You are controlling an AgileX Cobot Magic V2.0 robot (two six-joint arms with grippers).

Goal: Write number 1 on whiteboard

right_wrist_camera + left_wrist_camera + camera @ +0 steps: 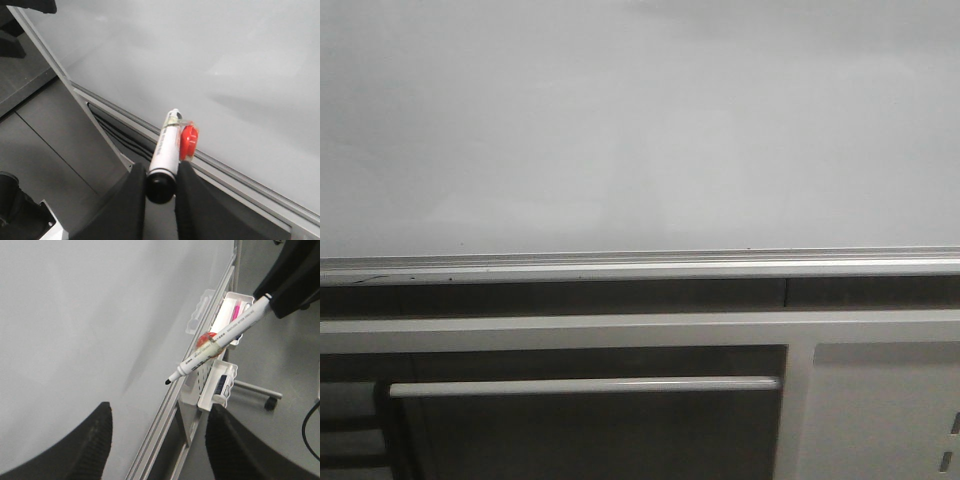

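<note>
Front view whiteboard (620, 130) blank, arms unseen, right claw (161, 185) clamped on marker (167, 150), left claw (157, 440) apart.

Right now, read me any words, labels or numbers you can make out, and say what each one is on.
Nothing can be read.
Marker: a line of dark print runs along its barrel, too small and blurred to read.
Whiteboard: blank, nothing written yet.
Right gripper, holding the marker: no markings visible.

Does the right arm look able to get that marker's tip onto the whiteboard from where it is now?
Probably yes. The right gripper is shut on the marker, its uncapped tip points at the bare whiteboard, and nothing lies between them.
</note>
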